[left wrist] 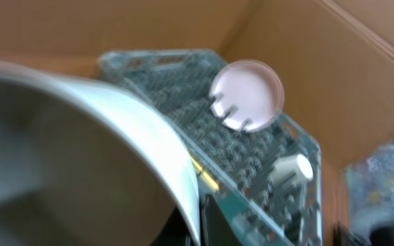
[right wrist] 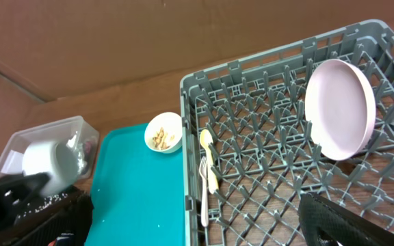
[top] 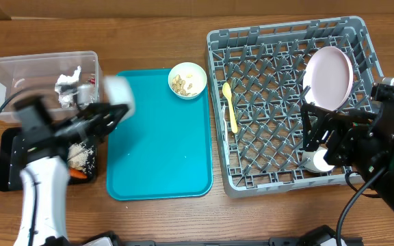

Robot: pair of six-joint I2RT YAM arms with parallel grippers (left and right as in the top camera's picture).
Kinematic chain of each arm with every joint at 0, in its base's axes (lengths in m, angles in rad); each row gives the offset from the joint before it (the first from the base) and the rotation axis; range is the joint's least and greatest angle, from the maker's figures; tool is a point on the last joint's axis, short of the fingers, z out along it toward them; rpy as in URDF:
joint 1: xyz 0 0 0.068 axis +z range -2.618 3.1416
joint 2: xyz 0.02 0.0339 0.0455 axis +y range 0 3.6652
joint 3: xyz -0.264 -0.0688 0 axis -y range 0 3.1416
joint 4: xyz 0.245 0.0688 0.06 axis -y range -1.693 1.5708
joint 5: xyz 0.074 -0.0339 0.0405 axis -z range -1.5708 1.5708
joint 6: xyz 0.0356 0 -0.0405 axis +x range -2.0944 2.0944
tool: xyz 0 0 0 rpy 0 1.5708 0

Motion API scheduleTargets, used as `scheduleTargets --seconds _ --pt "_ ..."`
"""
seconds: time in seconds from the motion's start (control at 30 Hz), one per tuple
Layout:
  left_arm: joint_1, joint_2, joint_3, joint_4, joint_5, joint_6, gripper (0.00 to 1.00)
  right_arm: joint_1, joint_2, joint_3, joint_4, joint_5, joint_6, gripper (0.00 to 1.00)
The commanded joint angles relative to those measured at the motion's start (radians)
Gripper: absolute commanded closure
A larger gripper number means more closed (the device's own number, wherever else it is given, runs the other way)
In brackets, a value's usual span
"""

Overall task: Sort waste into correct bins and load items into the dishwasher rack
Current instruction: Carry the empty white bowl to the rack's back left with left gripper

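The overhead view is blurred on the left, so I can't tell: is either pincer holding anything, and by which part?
The left pincer grips a white bowl, apparently by its rim. The right pincer is open and holds nothing.

Motion blurs the white bowl and left end effector.

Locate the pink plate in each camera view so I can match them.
Overhead: plate upper right, standing in the grey rack.
Left wrist: plate in the upper half, right of centre, blurred.
Right wrist: plate upper right.
Shared landmark: that grey rack, around it in all three.
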Motion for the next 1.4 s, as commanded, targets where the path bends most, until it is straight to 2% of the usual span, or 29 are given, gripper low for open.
scheduleTargets --seconds 0.0,0.13,0.33,0.57,0.67,0.87,0.97,1.37 --pt "-0.229 -0.035 0.018 0.331 -0.112 -0.379 0.96 -0.001 -0.008 0.007 0.005 0.014 0.002 0.0" --pt "-0.424 -0.012 0.018 0.634 -0.34 -0.614 0.95 -0.001 -0.008 0.007 0.005 0.014 0.002 0.0" --pt "-0.64 0.121 0.018 0.85 -0.582 -0.772 0.95 -0.001 -0.008 0.007 0.005 0.014 0.002 0.0" --pt "-0.766 0.422 0.05 1.26 -0.594 -0.97 0.96 -0.001 -0.008 0.007 0.005 0.014 0.001 0.0" --pt "-0.785 0.542 0.116 1.357 -0.547 -1.016 0.96 -0.001 -0.008 0.007 0.005 0.014 0.002 0.0" --pt "-0.797 0.722 0.312 1.363 -0.427 -1.032 0.96 -0.001 -0.008 0.007 0.005 0.014 0.001 0.0" --pt "-0.797 0.774 0.369 1.3 -0.422 -1.026 0.96 -0.001 -0.008 0.007 0.005 0.014 0.002 0.0" --pt "-0.798 0.875 0.378 1.281 -0.426 -1.027 0.96 -0.001 -0.008 0.007 0.005 0.014 0.002 0.0"
